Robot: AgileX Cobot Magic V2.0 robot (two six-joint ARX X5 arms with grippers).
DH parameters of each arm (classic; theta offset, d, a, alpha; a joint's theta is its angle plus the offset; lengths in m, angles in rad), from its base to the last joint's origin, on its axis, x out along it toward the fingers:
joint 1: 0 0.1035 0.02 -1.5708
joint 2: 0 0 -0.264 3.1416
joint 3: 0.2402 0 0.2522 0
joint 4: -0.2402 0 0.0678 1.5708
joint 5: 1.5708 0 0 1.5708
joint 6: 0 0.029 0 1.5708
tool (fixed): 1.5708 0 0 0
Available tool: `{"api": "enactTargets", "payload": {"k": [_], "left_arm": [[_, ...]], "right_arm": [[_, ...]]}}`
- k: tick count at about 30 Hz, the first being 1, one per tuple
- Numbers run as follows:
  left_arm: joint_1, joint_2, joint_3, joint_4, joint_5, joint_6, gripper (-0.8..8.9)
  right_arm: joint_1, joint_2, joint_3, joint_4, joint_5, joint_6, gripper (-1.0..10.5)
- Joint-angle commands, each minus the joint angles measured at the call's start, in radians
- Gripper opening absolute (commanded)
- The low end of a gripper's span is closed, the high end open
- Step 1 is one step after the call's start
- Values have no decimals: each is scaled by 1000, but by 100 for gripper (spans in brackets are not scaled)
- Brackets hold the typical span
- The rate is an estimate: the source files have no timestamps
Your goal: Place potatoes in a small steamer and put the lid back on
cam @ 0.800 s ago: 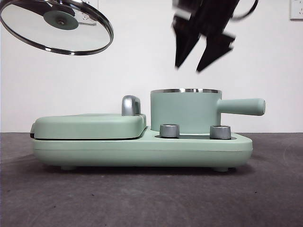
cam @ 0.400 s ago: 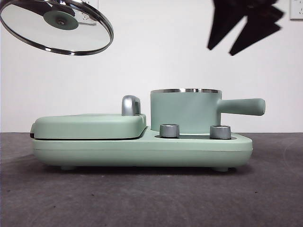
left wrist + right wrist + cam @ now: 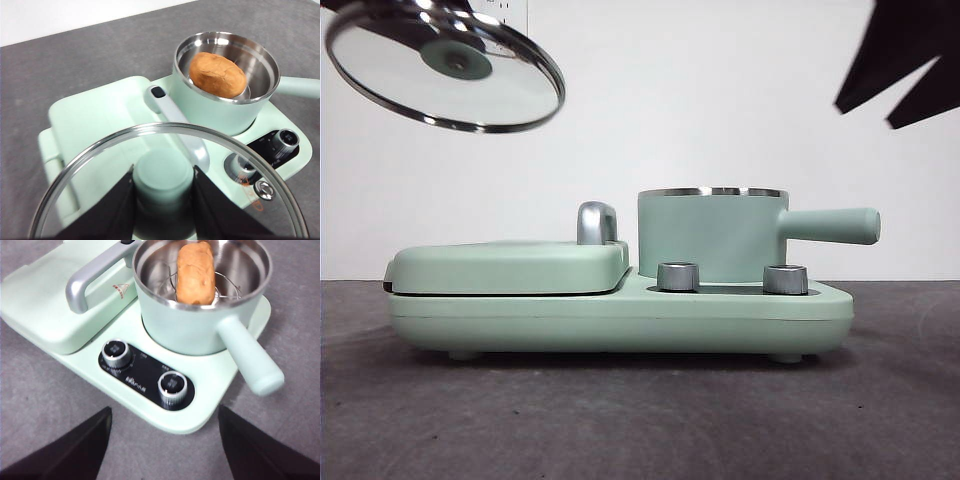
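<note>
A staged test setup, more like a robotics lab bench than a lived-in kitchen. One mint-green countertop cooker (image 3: 620, 310) with two steel dials (image 3: 172, 385) sits alone on a dark grey matte tabletop (image 3: 640, 420), in front of a plain white wall (image 3: 720, 100) with a white socket plate at its upper edge. The cooker is the only kitchen item, and black robot arm parts enter from above
</note>
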Motion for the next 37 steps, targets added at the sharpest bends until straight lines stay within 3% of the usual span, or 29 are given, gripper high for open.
{"api": "enactTargets", "payload": {"k": [1, 6, 15, 29, 37], "left_arm": [[-10, 43, 13, 84, 42, 11, 13], [-42, 142, 13, 283, 56, 34, 13], [-111, 364, 51, 630, 56, 72, 13], [-139, 748, 445, 640, 56, 119, 13], [-153, 869, 525, 649, 56, 139, 13]], "right_arm": [[6, -65, -26, -2, 10, 20, 326], [6, -166, -37, -31, 80, 20, 326], [6, -230, -37, -40, 114, 19, 326], [6, -229, -37, -89, 133, -3, 326], [6, -229, -37, -89, 138, -23, 326]]}}
